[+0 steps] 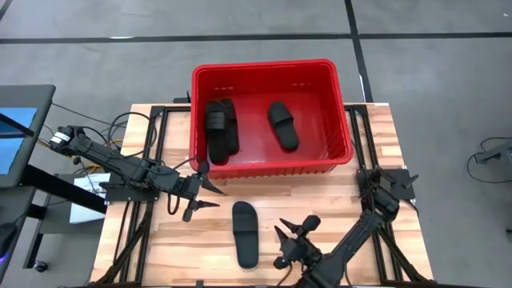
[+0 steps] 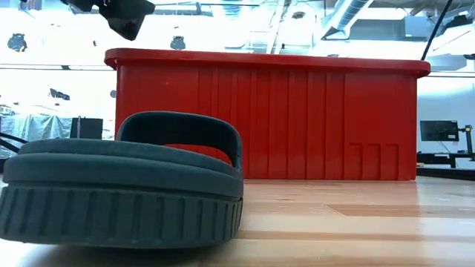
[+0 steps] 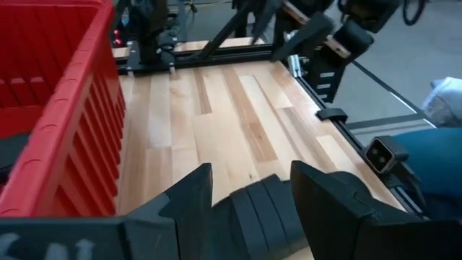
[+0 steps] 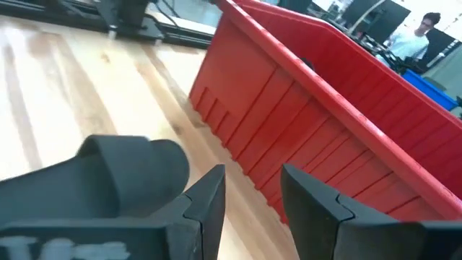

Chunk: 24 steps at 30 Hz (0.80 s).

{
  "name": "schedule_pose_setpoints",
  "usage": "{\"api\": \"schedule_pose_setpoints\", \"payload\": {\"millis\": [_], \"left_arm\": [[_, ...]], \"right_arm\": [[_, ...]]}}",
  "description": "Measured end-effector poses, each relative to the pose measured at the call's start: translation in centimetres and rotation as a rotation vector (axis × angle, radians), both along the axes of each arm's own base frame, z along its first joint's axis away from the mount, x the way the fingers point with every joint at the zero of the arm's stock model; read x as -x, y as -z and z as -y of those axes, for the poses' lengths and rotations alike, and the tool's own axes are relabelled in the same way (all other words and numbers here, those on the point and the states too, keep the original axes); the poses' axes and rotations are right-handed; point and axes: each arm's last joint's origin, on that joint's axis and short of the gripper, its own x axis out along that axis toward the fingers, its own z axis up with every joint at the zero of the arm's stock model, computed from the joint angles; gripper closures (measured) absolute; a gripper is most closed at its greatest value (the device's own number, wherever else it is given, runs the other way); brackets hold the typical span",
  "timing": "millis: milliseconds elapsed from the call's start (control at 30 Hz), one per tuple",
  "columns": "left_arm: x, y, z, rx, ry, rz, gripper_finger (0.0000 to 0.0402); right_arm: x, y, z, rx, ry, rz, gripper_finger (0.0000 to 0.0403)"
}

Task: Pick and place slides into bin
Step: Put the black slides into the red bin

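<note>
Bin wall hides its slides in low view.

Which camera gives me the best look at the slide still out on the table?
The high view: the slide lies whole on the table between the left gripper and right gripper, outside the bin. The low view shows its side close up, the right wrist view its strap and part of the sole; the left wrist view shows part of it.

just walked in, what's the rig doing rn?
Sorting slides into the red bin. Three slides already lie inside: two overlapping at its left and one near the middle. One slide is left on the table. The left gripper and right gripper flank it, both open and empty.
</note>
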Motion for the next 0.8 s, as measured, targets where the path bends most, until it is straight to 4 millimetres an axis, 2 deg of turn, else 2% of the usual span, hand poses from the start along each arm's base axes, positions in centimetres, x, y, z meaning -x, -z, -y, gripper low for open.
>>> {"api": "schedule_pose_setpoints", "payload": {"millis": [300,467,700,800], "left_arm": [[0.0,0.0,0.0,0.046,-0.025,-0.008,0.0223],[0.0,0.0,0.0,0.065,-0.032,-0.01,0.0223],[0.0,-0.1,0.0,0.07,-0.032,-0.009,0.0223],[0.0,-0.1,0.0,0.07,-0.032,-0.009,0.0223]], "right_arm": [[1.8,0.1,-2.1,-0.026,-0.067,0.013,0.0291],[1.0,0.4,-2.6,-0.083,-0.081,-0.008,0.0322],[0.4,0.5,-2.7,-0.056,-0.116,-0.048,0.0368],[0.3,1.7,-2.5,-0.024,-0.127,-0.063,0.0391]]}}
